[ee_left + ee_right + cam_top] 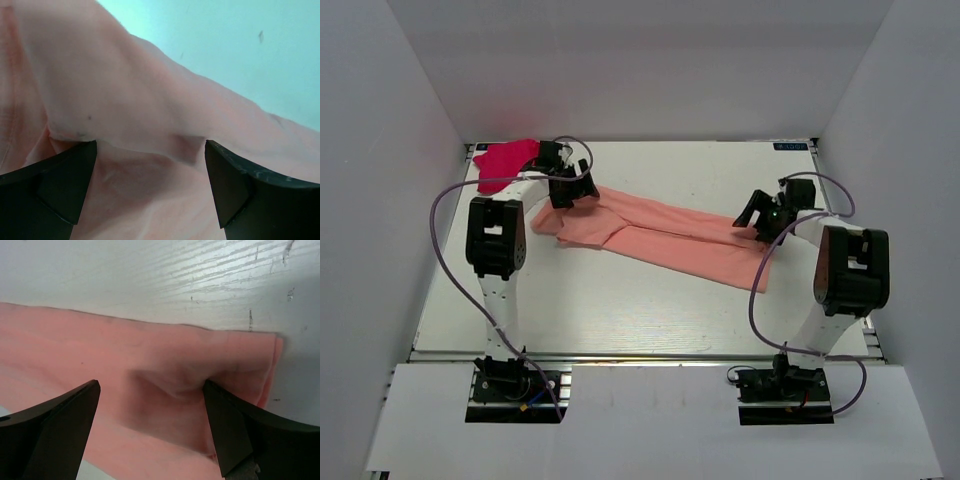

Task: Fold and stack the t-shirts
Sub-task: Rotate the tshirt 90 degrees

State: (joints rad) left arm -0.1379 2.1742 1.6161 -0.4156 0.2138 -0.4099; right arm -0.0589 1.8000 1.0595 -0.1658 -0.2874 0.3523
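Note:
The salmon pink t-shirt (660,238) lies folded into a long band, running diagonally from back left to the right side of the table. The magenta-red t-shirt (503,161) is a small bundle in the back left corner. My left gripper (567,193) is down at the band's left end. In the left wrist view it (150,185) is open, its fingers wide apart, with the pink cloth (125,100) beneath them. My right gripper (758,220) is at the band's right end. In the right wrist view it (150,427) is open over the cloth (150,355), near the hem corner.
The white table (620,320) is enclosed by white walls on the left, back and right. The magenta bundle lies just behind my left arm. Purple cables loop from both arms over the table.

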